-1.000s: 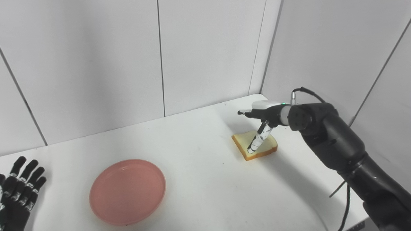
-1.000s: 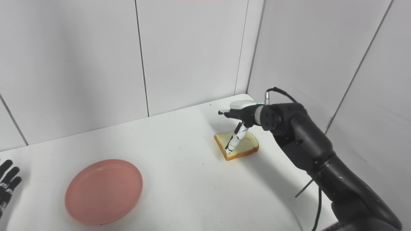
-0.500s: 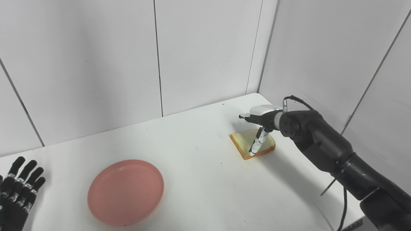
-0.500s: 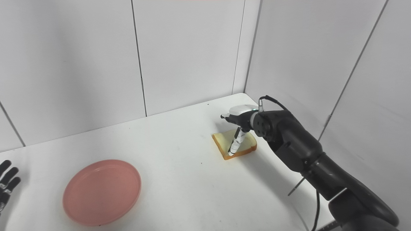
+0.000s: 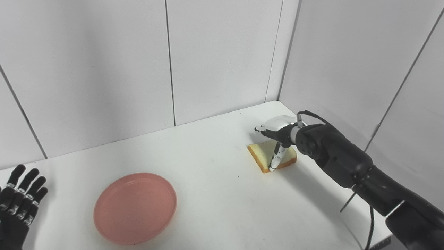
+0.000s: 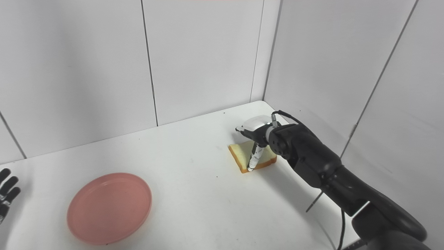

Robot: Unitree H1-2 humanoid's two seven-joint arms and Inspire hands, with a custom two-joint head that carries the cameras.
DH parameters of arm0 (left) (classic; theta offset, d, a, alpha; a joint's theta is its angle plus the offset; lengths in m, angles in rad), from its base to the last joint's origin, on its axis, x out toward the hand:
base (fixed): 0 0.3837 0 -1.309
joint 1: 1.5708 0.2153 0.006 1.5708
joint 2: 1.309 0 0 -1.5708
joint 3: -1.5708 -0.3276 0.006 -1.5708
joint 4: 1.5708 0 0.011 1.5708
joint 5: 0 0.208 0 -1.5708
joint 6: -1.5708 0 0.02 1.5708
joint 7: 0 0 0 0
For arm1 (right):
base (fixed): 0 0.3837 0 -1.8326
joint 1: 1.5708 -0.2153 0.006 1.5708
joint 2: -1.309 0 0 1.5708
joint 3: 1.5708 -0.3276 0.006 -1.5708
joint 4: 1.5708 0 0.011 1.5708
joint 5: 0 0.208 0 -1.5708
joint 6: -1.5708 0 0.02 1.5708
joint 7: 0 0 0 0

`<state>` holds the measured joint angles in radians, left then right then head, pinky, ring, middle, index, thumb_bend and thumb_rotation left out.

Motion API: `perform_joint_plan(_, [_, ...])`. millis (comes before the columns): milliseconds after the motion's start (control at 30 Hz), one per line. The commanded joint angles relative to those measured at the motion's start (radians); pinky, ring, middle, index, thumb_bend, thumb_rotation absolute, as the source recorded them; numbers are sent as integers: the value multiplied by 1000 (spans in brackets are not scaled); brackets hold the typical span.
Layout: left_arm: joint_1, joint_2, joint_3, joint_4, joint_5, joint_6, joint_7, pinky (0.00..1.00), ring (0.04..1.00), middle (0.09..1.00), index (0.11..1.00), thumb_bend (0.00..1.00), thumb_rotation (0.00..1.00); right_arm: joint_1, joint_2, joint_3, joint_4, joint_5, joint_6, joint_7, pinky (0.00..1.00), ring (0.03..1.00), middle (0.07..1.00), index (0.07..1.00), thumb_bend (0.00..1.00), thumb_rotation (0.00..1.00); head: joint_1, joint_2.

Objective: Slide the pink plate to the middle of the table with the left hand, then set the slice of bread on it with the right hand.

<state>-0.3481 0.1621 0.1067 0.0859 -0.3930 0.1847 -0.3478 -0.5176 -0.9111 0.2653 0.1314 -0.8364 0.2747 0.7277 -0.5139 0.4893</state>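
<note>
Bread (image 5: 272,156) is lying at the counter's (image 5: 215,194) far right, partly hidden under the right hand (image 5: 277,130); finger grip unclear. Left hand (image 5: 17,201), fingers spread, is sitting cropped beside the plate (image 5: 134,207). White panel walls (image 5: 104,69) are enclosing everything.

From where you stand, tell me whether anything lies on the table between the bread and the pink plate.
Nothing visible does. The slice of bread lies under the right hand near the far right corner, the pink plate sits front left, and only bare table lies between them.
</note>
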Motion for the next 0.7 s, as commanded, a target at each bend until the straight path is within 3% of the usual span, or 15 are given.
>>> perform_joint_plan(0, [-27,9,5,-41,-13,3,6,1000,978,979,979,560,1000,-49,-42,-5,-7,-12,-26,-11,984,1000,1000,1000,1000,350,1,4])
perform_joint_plan(367, [-24,8,4,-67,-3,24,23,989,970,972,971,557,1000,-70,-18,14,39,2,3,28,996,1000,1000,1000,1000,312,5,12])
perform_joint_plan(667, [-21,8,3,-85,-3,37,33,981,972,973,970,557,1000,-62,-6,33,66,0,11,28,980,1000,1000,1000,1000,376,7,21])
